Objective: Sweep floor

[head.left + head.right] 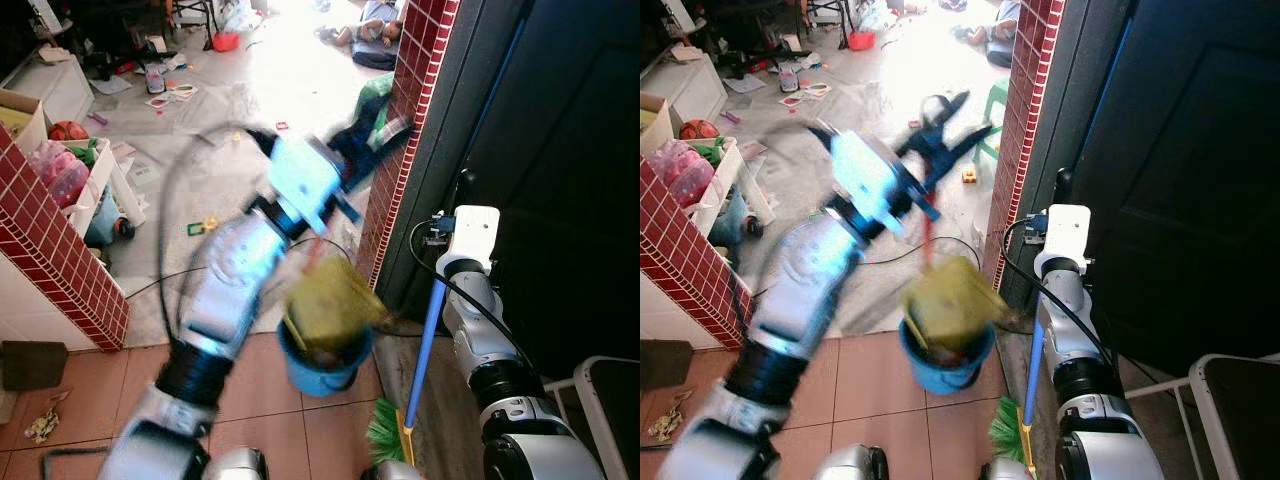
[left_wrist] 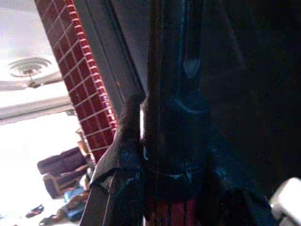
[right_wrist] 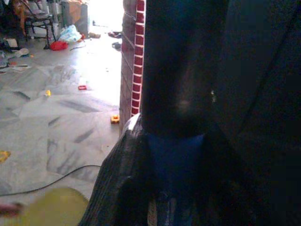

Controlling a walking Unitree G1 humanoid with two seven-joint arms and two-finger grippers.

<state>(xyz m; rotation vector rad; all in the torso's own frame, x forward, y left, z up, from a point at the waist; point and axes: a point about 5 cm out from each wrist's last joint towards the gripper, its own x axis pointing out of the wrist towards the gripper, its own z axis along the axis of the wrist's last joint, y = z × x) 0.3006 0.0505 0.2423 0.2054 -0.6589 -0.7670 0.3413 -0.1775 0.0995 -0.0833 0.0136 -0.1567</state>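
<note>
1. Red brick wall [image 1: 60,250], at the left, with toys scattered on the pale floor [image 1: 200,130] beyond it.
2. Left gripper [image 1: 375,135], blurred, raised toward the brick pillar [image 1: 400,150]; fingers clenched on a red dustpan handle [image 2: 169,214].
3. Yellow-green dustpan over a blue bucket, hanging above the terracotta tiles [image 1: 260,400].
4. Broom [image 1: 425,350], blue-handled with green bristles, standing beside the dark door [image 1: 570,150].
5. Right gripper [image 3: 174,188], grasping the broom handle.
</note>
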